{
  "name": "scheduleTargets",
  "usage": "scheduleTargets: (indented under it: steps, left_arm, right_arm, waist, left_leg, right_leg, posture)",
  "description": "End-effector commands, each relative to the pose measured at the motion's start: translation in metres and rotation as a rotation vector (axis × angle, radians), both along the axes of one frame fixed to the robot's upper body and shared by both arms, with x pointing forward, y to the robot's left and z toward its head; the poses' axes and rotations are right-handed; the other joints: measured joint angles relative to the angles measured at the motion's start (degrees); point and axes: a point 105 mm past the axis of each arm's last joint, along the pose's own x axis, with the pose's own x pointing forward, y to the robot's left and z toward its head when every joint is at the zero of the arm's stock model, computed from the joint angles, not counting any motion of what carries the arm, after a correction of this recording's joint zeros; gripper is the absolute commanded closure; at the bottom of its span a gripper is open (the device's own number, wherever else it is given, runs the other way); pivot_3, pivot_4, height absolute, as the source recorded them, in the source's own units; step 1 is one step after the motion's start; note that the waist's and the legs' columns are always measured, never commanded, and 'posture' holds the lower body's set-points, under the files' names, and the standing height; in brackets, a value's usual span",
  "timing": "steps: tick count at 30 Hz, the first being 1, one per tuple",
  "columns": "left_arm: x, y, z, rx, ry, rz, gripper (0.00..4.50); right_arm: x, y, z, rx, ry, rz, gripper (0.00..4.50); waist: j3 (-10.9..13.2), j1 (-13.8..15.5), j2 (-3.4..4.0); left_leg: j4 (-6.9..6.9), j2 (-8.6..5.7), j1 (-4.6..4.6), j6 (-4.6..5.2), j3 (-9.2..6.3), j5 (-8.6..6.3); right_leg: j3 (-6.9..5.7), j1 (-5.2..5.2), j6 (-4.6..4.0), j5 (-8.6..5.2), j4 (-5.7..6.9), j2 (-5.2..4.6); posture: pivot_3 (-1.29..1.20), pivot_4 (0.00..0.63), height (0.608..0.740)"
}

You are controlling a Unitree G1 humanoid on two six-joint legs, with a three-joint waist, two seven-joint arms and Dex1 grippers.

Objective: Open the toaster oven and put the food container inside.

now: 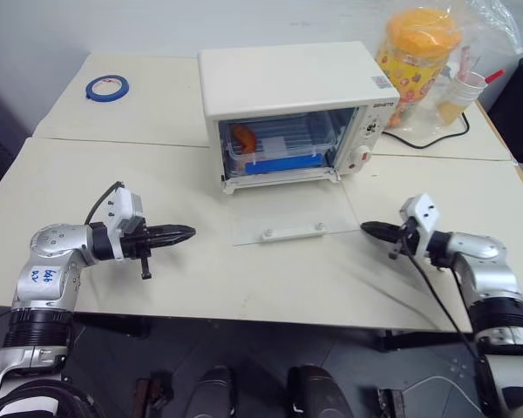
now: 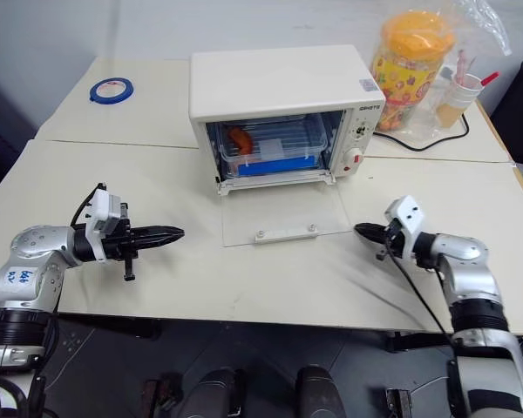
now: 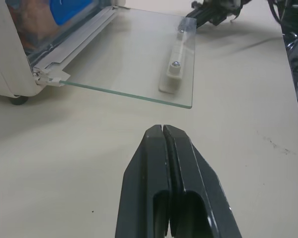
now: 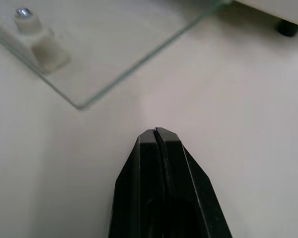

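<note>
— Where does the toaster oven (image 1: pixel 288 96) stand?
— At the back of the desk (image 1: pixel 183 287), its glass door (image 1: pixel 292 213) folded down flat toward the robot, white handle (image 1: pixel 292 232) facing down.
— And the food container (image 1: pixel 275 148)?
— Inside the oven on the rack, orange food at its left end, well apart from both grippers.
— The grippers?
— The left gripper (image 1: pixel 185 232) hovers left of the door, clenched on nothing, pointing at it. The right gripper (image 1: pixel 370 229) sits just off the door's right corner, likewise clenched and empty.
</note>
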Motion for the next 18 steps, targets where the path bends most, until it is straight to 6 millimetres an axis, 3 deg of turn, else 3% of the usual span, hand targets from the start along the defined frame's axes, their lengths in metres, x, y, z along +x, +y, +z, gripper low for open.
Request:
scheduleTargets:
  steps: [1,5,8,11,14,18]
  left_arm:
    - [-0.006,-0.001,0.018,-0.076,-0.041,0.024,4.1]
    - [-0.013,0.006,0.032,-0.138,-0.057,0.078,3.26]
    - [-0.015,0.008,0.037,-0.16,-0.056,0.099,2.57]
    - [-0.024,0.016,0.047,-0.225,-0.036,0.12,1.88]
    - [-0.03,0.017,0.046,-0.237,-0.022,0.135,1.13]
    - [-0.024,0.008,0.046,-0.248,-0.033,0.136,0.16]
  right_arm:
    - [-0.004,0.01,0.015,0.072,-0.059,0.091,4.5]
    - [-0.016,0.021,0.051,0.216,-0.128,0.157,4.5]
    - [-0.021,0.022,0.057,0.228,-0.133,0.16,4.5]
    - [-0.026,0.023,0.078,0.292,-0.144,0.169,4.5]
    - [-0.015,0.023,0.125,0.42,-0.264,0.129,4.5]
    - [-0.001,0.029,0.147,0.495,-0.303,0.111,4.5]
  waist:
    - [0.0,0.1,0.0]
    - [0.0,0.1,0.06]
    - [0.0,0.1,0.06]
    - [0.0,0.1,0.07]
    - [0.1,0.0,0.17]
    - [0.1,0.1,0.24]
  left_leg:
    - [0.0,-0.02,-0.01,0.0,-0.01,0.0]
    - [0.02,-0.01,-0.06,0.01,-0.09,0.0]
    - [0.02,0.01,-0.05,0.0,-0.11,0.0]
    - [0.01,0.01,-0.03,0.0,-0.1,0.0]
    - [0.0,0.03,-0.03,0.0,-0.08,-0.01]
    - [0.02,0.04,0.02,-0.01,-0.06,0.0]
  right_leg:
    - [-0.01,0.0,0.0,0.0,0.0,-0.02]
    - [-0.02,0.0,0.0,0.0,-0.01,-0.1]
    - [-0.02,0.01,0.0,0.0,-0.01,-0.12]
    - [0.01,0.03,0.0,0.0,-0.02,-0.12]
    - [0.03,0.0,0.0,0.0,-0.01,-0.16]
    - [0.05,0.01,0.0,0.0,0.01,-0.13]
  posture:
    - [0.0,0.15,0.74]
    - [0.0,0.15,0.74]
    - [0.0,0.15,0.74]
    - [0.0,0.15,0.74]
    - [0.0,0.15,0.74]
    - [0.0,0.15,0.74]
